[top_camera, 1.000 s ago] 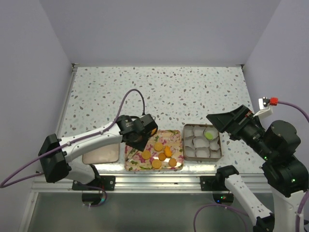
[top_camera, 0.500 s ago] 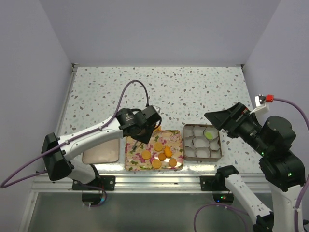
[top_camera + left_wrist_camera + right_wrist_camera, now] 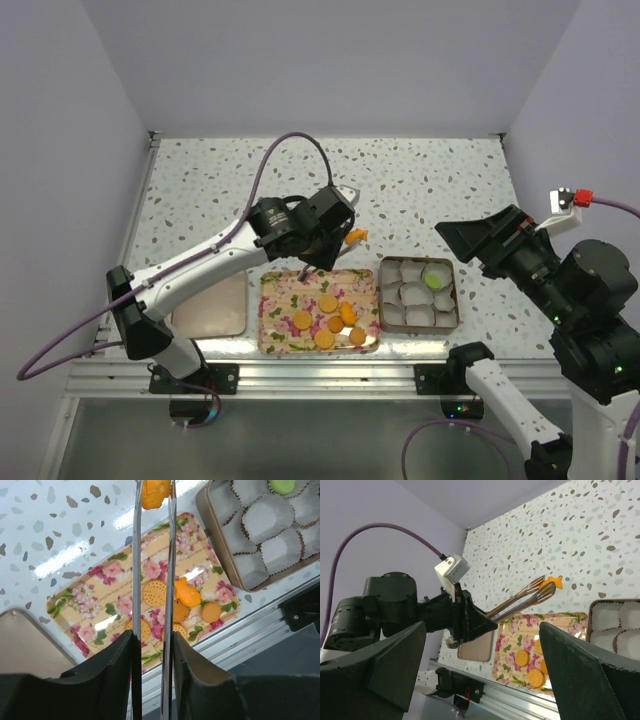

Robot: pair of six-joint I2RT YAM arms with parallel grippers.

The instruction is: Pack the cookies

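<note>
At the far left a tan, round-cornered rectangular lid (image 3: 208,315) lay flat on the speckled worktop (image 3: 420,180). The left arm (image 3: 200,270) stretched in a long diagonal from its base up and to the right. The left pincer (image 3: 152,639) was pressed onto the handles of one pair of slim metal tongs (image 3: 136,580). The tongs' tips pinched a single orange cookie (image 3: 155,492), held in the air just past the far edge of the floral tray (image 3: 270,300).

Five round, flat orange cookies (image 3: 327,303) and a fish-shaped one lay loosely grouped on that tray, at least one with a waffle-grid face.

To the right stood a rectangular metal tin (image 3: 382,296) filled with about nine white fluted paper cups (image 3: 417,316). One light green cookie (image 3: 434,279) sat in a cup at the far right.

The right arm (image 3: 590,290) was raised beside the tin. The right pincer (image 3: 462,243) was spread wide with nothing between its fingers and pointed left.
</note>
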